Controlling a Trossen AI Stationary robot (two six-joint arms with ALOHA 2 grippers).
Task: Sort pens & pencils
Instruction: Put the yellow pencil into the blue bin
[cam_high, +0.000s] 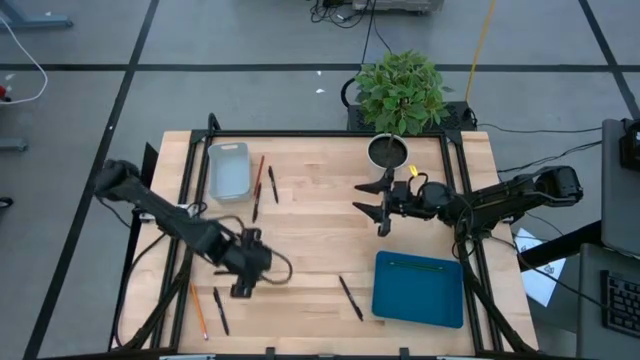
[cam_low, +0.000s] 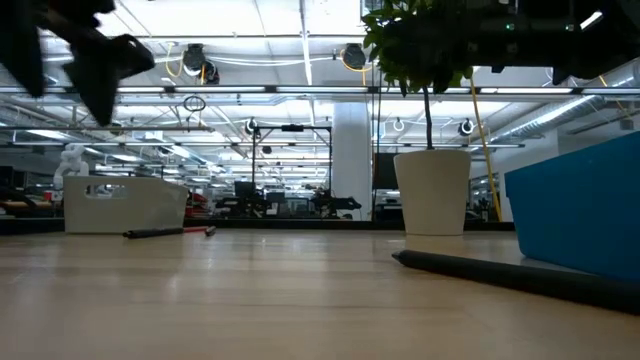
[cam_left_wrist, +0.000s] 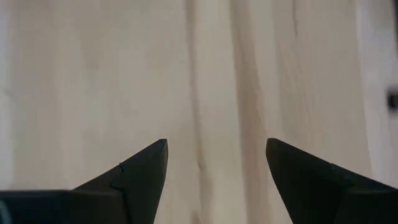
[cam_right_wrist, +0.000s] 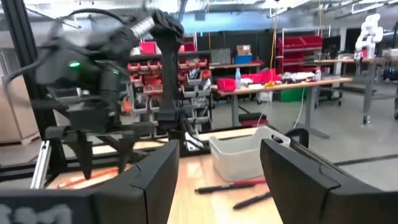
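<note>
At the table's left front edge an orange pencil (cam_high: 198, 310) lies beside a black pen (cam_high: 220, 311). Just beyond them the left gripper (cam_high: 241, 291) hovers, jaws wide and empty. So close together, they risk a grab catching both. Right gripper (cam_high: 381, 212) waits mid-table, open, empty, beyond the blue tray (cam_high: 419, 290).

Overhead looks down; low view level, tabletop (cam_high: 320, 240).
</note>
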